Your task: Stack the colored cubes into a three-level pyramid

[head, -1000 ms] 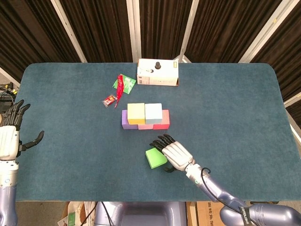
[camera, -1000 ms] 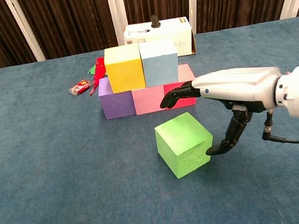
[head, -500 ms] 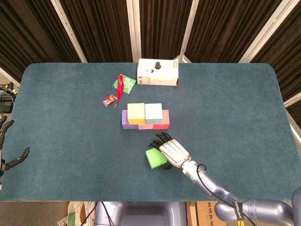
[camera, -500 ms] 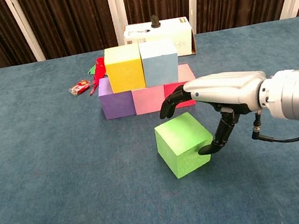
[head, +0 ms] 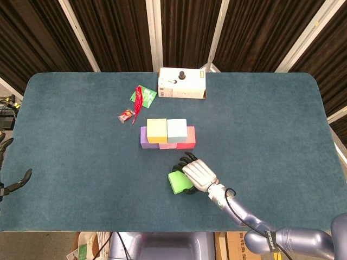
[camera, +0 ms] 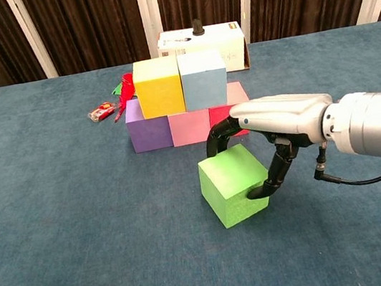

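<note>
Since a second back, right hand had dropped onto the green cube; fingers curled over its far edge, thumb at the near-right face; it looked closed on the cube, though I couldn't tell how firm; cube sat on the table, at 6 o'clock from the stack; I judged it was meant for the top, over yellow cube and light blue cube; left hand sat at 9 o'clock, open, out of the way.
</note>
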Controlling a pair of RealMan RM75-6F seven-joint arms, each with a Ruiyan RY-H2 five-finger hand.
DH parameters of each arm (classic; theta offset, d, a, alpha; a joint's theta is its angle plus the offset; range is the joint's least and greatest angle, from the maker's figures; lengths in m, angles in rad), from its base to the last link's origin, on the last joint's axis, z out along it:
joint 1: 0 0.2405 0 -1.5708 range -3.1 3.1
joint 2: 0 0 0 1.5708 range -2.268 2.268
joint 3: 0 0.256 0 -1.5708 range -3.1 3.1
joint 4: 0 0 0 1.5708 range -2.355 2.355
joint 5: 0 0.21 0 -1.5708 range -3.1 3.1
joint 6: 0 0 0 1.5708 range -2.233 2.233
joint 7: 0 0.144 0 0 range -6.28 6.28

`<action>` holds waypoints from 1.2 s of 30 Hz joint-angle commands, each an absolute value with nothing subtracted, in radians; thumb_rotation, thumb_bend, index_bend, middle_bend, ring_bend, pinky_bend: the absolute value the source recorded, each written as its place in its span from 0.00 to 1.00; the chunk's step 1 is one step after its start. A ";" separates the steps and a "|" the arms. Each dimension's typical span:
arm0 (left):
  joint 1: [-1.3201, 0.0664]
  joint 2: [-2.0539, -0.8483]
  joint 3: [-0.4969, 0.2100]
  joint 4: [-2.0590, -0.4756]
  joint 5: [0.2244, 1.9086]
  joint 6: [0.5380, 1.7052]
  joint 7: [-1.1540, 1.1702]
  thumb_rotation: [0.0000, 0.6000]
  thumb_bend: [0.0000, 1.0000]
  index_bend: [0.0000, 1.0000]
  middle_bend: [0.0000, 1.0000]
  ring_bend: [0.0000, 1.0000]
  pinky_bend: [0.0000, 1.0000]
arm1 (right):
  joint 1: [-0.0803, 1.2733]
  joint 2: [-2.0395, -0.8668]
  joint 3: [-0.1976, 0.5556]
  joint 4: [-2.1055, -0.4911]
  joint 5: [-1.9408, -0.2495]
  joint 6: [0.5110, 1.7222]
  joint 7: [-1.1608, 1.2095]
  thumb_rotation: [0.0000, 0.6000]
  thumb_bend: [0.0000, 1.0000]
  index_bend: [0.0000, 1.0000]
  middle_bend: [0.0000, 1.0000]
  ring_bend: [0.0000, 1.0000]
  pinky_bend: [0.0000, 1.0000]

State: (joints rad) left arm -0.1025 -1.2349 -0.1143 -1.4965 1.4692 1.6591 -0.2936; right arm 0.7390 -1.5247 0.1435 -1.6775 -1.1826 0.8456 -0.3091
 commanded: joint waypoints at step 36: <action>-0.085 -1.221 -0.165 -1.570 1.334 1.582 -0.064 1.00 0.35 0.12 0.01 0.00 0.00 | 0.930 -0.857 0.368 -2.124 -0.632 0.805 -0.370 1.00 0.26 0.41 0.43 0.20 0.00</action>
State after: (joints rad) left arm -0.0856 -1.2264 -0.1638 -1.5615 1.3468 1.5923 -0.0853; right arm 0.8459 -0.9104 0.3157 -2.1055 -0.7375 0.8445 -0.3478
